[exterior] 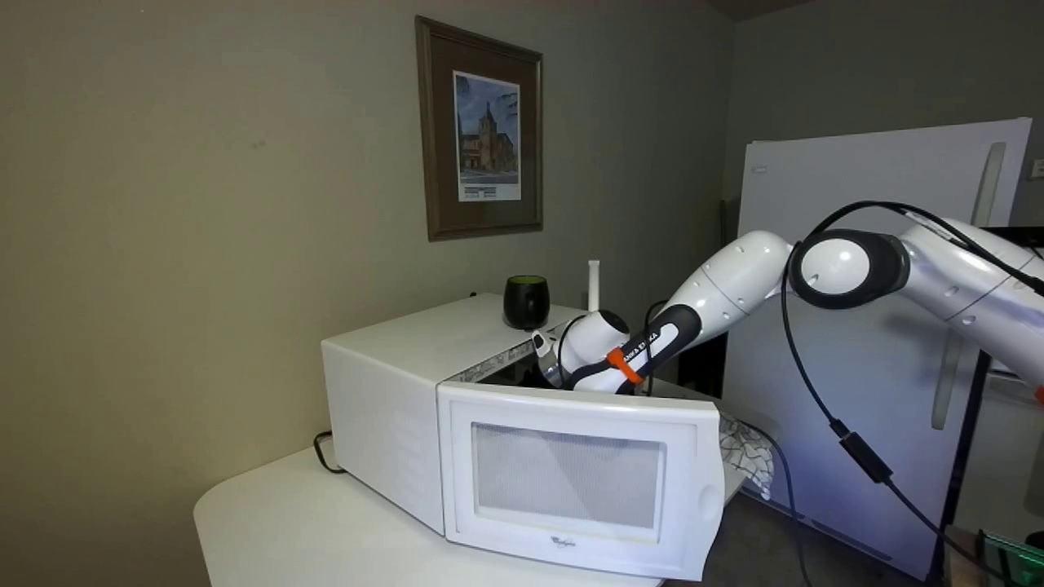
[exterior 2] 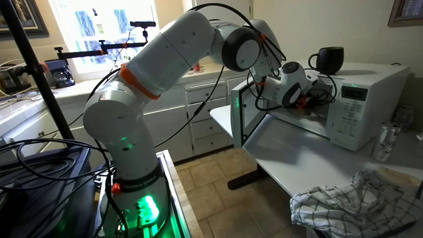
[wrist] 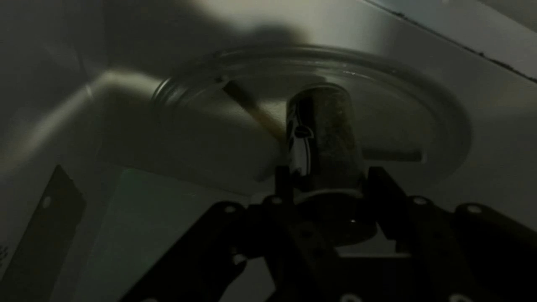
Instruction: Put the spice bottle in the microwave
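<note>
Where fingers reach inside microwave, spice bottle sits between them, pinched from both sides.

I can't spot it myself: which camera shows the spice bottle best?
The wrist view: the spice bottle appears large there, dim but recognizable, between the fingers. Neither exterior view shows it clearly: either the open door hides it, or I can't make it out in the shadow inside the microwave.
</note>
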